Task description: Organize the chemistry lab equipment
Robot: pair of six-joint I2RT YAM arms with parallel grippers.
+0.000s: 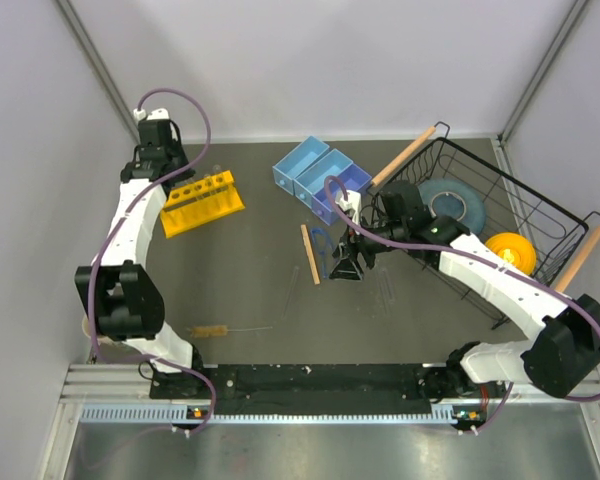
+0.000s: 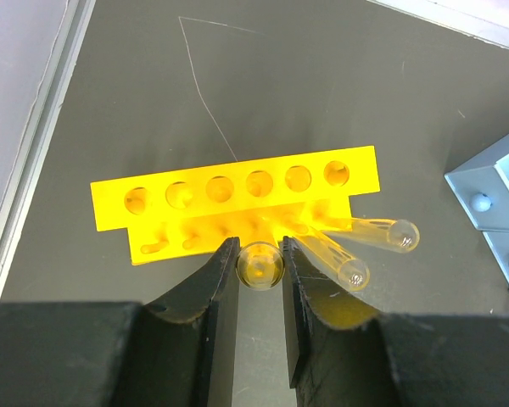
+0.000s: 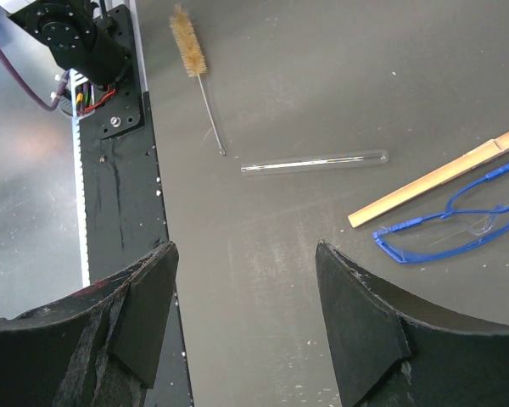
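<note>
1. The left gripper [image 2: 259,245] is closed on a glass tube [image 2: 260,264]. Its two fingers press the tube's sides, and the tube's round open end faces the left wrist camera.
2. The held tube sits at the near edge of the yellow test tube rack [image 2: 237,182], which stands at the far left of the counter [image 1: 260,290].
3. Two more tubes [image 2: 382,231] stick out of the rack at a slant, just to the right of the left gripper.
4. I cannot tell from this angle whether the held tube's far end is already in a rack hole.
5. The right gripper [image 3: 244,254] hangs open over mid-counter, with nothing between its fingers.
6. Beyond the right gripper, a loose glass tube [image 3: 314,160] lies flat on the counter.
7. The wooden stick [image 3: 433,176] lies just beside the blue-framed safety glasses [image 3: 450,229].
8. The bristle brush [image 3: 191,51] lies apart from them, near the arms' base rail.
9. Two blue bins [image 1: 320,175] sit at the far middle of the counter.
10. The black wire basket [image 1: 520,200] on the right holds a grey-blue plate [image 1: 452,205] and a yellow bowl [image 1: 510,250].
</note>
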